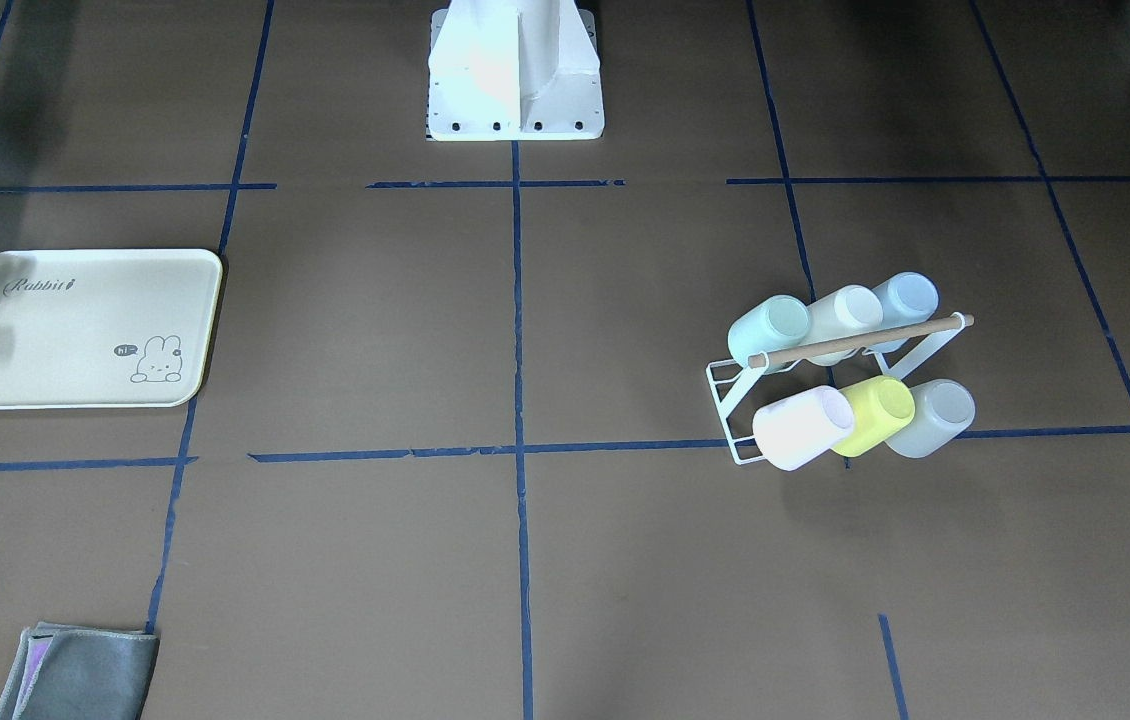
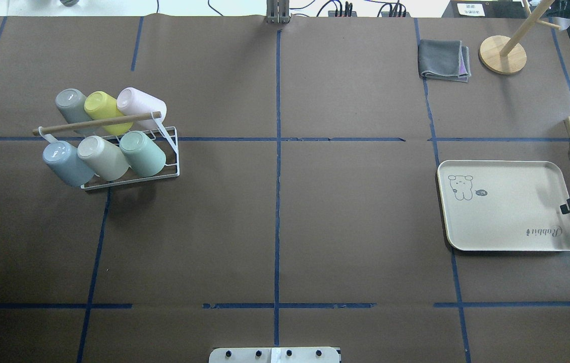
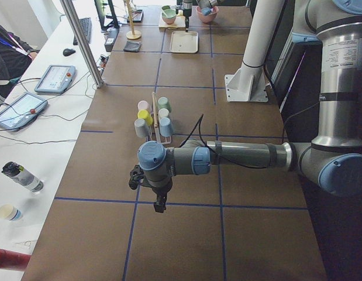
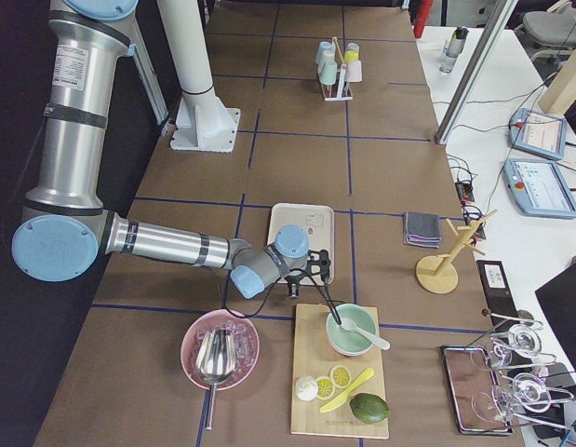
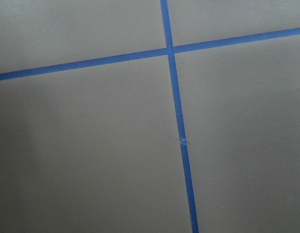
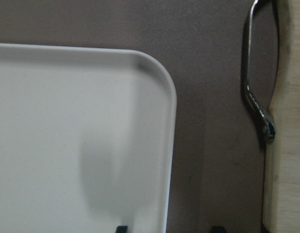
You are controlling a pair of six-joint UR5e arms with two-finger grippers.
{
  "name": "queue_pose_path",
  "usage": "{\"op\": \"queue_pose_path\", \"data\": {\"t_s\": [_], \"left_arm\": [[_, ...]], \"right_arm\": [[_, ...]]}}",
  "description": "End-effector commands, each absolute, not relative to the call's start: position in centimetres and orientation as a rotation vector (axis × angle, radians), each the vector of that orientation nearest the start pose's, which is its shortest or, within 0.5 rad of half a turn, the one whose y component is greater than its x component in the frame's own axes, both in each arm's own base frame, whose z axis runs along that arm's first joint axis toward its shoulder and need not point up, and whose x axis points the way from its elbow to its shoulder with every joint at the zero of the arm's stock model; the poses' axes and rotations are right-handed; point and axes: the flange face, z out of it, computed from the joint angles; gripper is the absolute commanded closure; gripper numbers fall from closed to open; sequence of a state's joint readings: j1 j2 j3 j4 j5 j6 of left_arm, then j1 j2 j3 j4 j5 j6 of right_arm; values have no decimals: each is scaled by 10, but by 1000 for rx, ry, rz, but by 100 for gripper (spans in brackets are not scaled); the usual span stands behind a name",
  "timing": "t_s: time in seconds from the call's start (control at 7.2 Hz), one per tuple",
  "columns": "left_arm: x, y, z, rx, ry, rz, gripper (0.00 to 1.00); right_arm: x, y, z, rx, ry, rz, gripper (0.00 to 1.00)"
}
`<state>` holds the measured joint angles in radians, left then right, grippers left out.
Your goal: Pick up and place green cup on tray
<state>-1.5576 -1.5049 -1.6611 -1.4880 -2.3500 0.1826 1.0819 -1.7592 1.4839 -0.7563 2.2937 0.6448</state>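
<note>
Brown tabletop [image 2: 355, 227], blue tape grid [image 2: 277, 201], cream tray [image 2: 507, 222], white desk [image 3: 28, 134] alongside.

The worktop [image 2: 345, 227] under the right claw [image 2: 567, 205] is covered in matte brown paper, ruled into large squares by blue tape [image 2: 277, 227]. Along the worktop's edge, opposite the side the claw reaches in from, runs a white desk [image 3: 28, 134] strewn with cables, with a slanted metal post [image 3: 81, 41] rising at the seam between them. The light is soft and even, and shadows are faint.
</note>
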Motion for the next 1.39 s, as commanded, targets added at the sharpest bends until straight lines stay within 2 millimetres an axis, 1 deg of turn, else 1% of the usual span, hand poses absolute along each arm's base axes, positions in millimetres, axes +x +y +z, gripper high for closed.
{"op": "queue_pose_path", "data": {"t_s": [0.0, 0.14, 0.42, 0.56, 0.69, 0.83, 0.97, 1.11, 1.25], "left_arm": [[-57, -461, 653, 12, 780, 164, 0], [-57, -461, 653, 12, 782, 164, 0], [-57, -461, 653, 12, 782, 164, 0], [-57, -460, 653, 11, 782, 164, 0], [-58, -460, 653, 12, 782, 164, 0], [-57, -460, 653, 11, 782, 164, 0], [-57, -460, 653, 11, 782, 165, 0], [-57, -460, 653, 11, 782, 164, 0], [-58, -460, 653, 13, 782, 163, 0]], "right_arm": [[-146, -407, 698, 56, -871, -61, 51], [-146, -407, 697, 59, -873, -64, 65], [-147, -407, 696, 58, -877, -66, 97], [-146, -407, 693, 60, -881, -67, 100], [-147, -407, 691, 60, -888, -69, 100], [-150, -410, 677, 62, -907, -77, 100], [-156, -422, 661, 54, -922, -79, 100], [-161, -430, 630, 39, -920, -61, 100], [-163, -434, 594, 58, -931, -67, 100]]}}
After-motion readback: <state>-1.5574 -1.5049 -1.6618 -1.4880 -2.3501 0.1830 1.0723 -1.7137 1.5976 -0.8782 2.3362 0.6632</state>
